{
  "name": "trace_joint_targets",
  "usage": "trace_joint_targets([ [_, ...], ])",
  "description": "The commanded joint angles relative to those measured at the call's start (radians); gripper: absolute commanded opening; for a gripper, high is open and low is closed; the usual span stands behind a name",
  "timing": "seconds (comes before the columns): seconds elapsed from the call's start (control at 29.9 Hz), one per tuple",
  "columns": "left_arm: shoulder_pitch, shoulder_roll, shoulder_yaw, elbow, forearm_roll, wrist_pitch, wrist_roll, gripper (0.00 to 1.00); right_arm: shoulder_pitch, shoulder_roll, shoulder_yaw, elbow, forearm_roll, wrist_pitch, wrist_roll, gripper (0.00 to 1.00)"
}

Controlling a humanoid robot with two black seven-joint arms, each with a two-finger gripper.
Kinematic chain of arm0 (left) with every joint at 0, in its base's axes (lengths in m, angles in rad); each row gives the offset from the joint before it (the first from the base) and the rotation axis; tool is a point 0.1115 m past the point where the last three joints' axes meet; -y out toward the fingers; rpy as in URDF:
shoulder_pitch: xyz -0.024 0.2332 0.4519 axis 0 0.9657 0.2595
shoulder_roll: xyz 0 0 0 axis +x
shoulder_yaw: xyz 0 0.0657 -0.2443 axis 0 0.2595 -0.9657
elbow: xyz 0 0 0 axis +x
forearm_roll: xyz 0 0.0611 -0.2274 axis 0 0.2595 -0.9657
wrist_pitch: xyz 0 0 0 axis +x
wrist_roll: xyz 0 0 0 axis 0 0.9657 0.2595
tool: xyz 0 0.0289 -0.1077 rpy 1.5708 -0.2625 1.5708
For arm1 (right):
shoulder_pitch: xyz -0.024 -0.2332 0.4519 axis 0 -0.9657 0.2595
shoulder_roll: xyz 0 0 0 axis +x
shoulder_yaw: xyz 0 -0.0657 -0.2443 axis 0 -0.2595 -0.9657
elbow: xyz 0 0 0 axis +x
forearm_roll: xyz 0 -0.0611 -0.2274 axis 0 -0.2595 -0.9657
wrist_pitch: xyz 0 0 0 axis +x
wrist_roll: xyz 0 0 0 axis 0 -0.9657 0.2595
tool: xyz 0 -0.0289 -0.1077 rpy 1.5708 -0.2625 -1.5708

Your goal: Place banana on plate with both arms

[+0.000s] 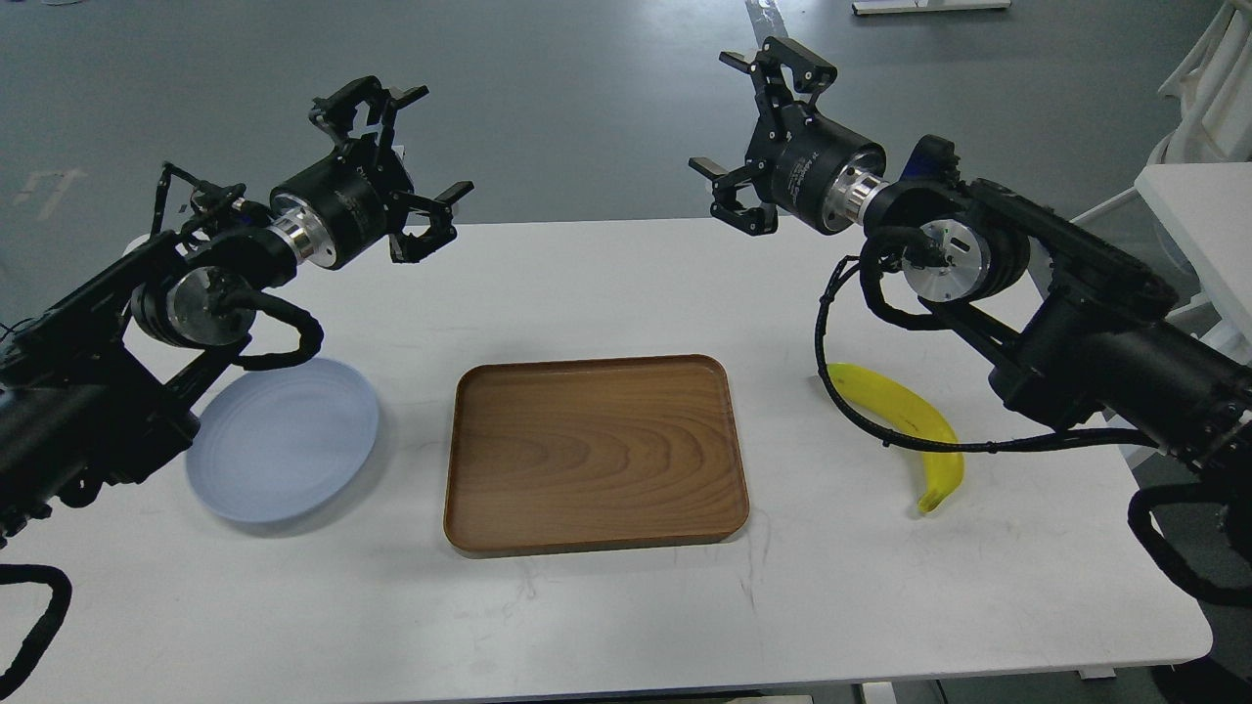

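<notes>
Nothing is picked up yet: both end effectors, left (391,161) and right (758,137), hang spread wide and empty. The banana (905,416) lies on the worktop (606,606) under the right arm, well apart from the plate (284,440); the right arm likely reaches down first.

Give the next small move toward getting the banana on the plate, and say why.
Probably lower the right gripper toward the banana: both grippers are open and raised, the banana lies untouched on the table's right side, nearest that arm, far from the plate.
</notes>
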State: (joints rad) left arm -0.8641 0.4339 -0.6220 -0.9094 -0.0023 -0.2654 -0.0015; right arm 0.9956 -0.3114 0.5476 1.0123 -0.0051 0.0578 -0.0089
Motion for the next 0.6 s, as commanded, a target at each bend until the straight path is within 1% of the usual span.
trace_joint_targets([
  [0.0, -0.001, 0.0, 0.002, 0.0, 0.002, 0.0, -0.003, 0.98, -0.002, 0.0, 0.0, 0.0, 0.0, -0.004, 0.0, 1.0],
  [0.57, 0.01, 0.012, 0.002, 0.0, -0.001, 0.002, -0.003, 0.98, 0.006, 0.041, -0.006, -0.009, -0.004, -0.013, 0.001, 1.0],
])
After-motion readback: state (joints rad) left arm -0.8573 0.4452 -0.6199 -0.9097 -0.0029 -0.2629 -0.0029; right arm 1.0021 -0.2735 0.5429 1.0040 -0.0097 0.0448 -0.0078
